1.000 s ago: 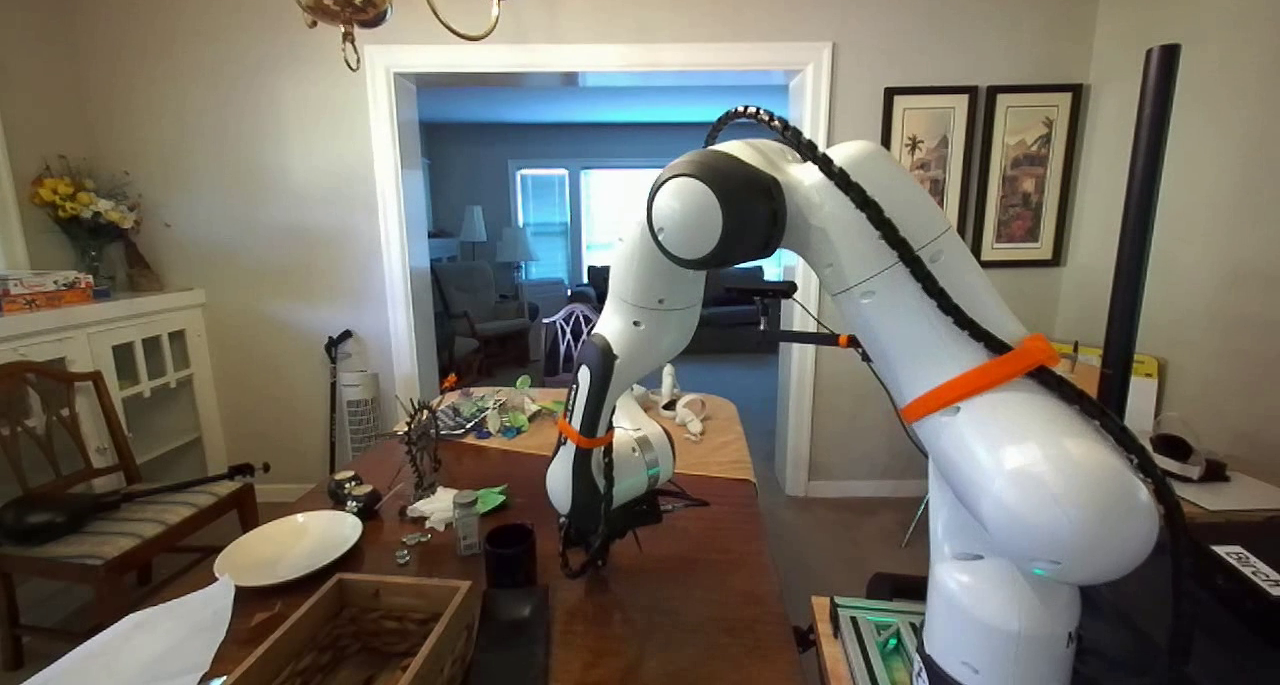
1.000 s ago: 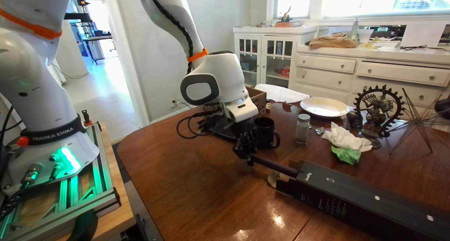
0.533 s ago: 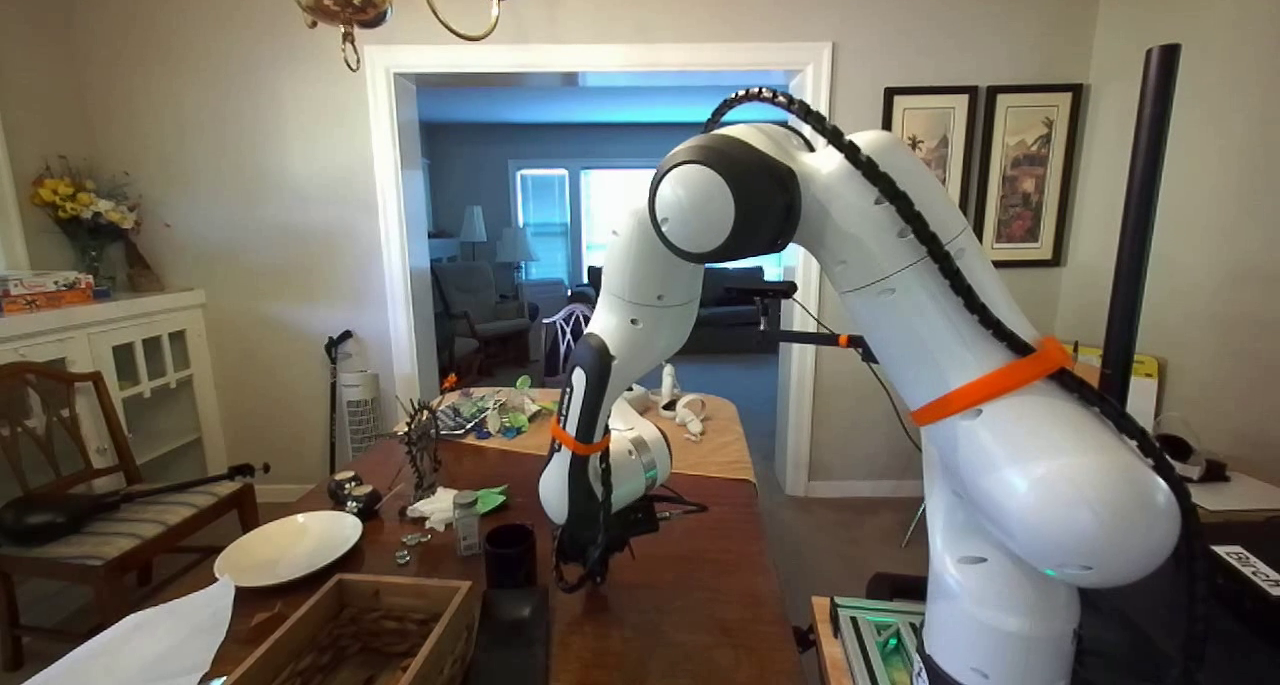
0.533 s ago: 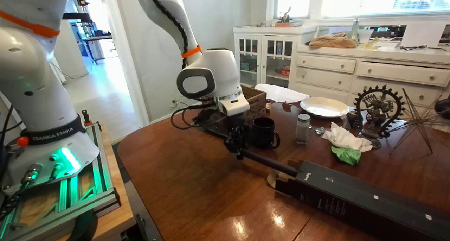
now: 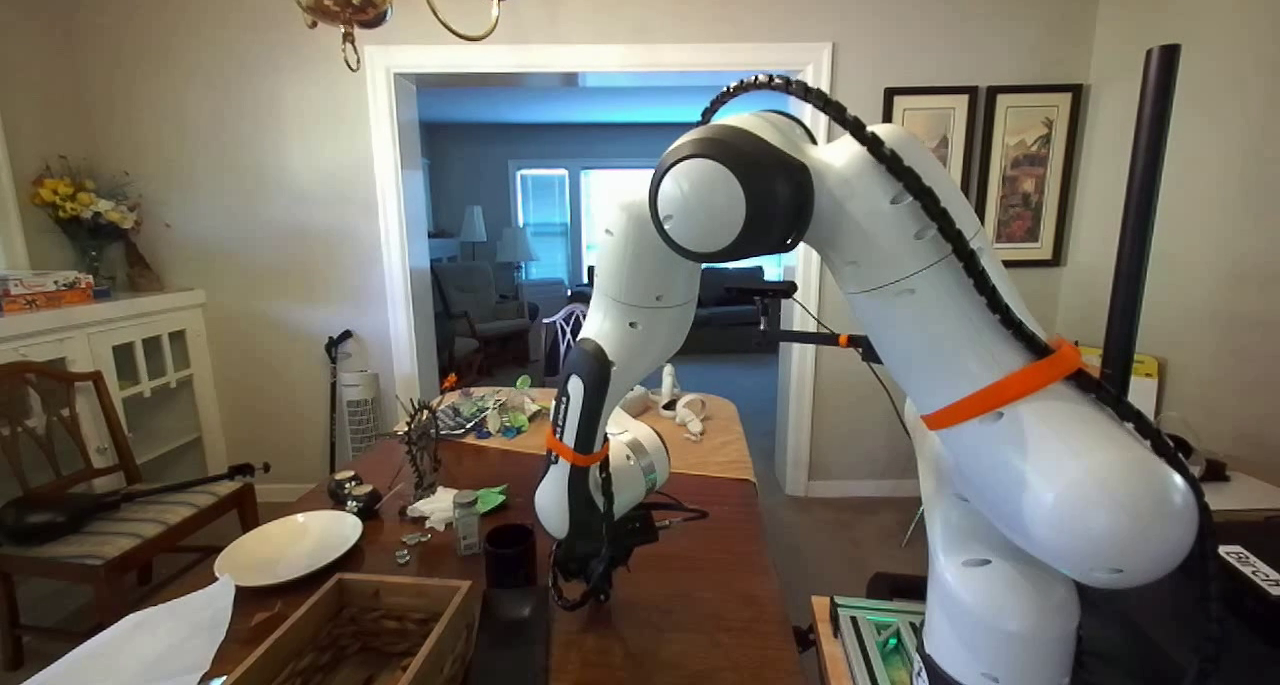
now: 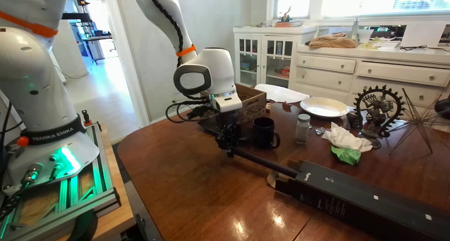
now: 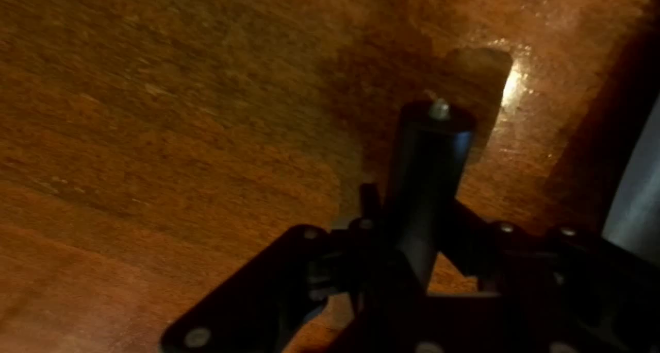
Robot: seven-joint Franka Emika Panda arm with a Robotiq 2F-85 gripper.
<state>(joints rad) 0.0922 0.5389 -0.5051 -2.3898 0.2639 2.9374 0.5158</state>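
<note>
Our table [image 6: 175, 174] is glossy reddish-brown wood, with bright glare in the near part in an exterior view. Going left to right around the room in an exterior view, we've got a wooden chair [image 5: 175, 520] with some dark long-necked thing [image 5: 45, 518] lying on its striped seat, a white cabinet [image 5: 160, 315] with a vase of flowers [image 5: 83, 215] on top, a wide white-trimmed doorway [image 5: 600, 57] opening on a second room, and a pair of framed pictures [image 5: 1030, 175] over on the right.

On the table, left to right again: the gripper [image 7: 415, 224] is clamped on a dark rod [image 6: 263, 161]. In the wrist view we see its fingers [image 7: 466, 242] up against both sides, with the rod's end poking out past them, tiny shiny tip and all. The rod runs toward the near right and goes into the open left end of a long black box [image 6: 369, 198], which fills the near right corner.

Beyond the gripper there's a wooden crate [image 6: 258, 102] with a bunch of brown bits [image 5: 365, 645] in it; we can't make out what they are. A black mug [image 6: 263, 133] stands upright near the gripper, handle to the right, too dark inside for us to read. Next is a clear glass jar [image 6: 301, 132], metallic lid on, contents too small to tell. Farther back sits a cream plate [image 6: 325, 109], and right of that some crumpled white and green stuff [image 6: 346, 137].
</note>
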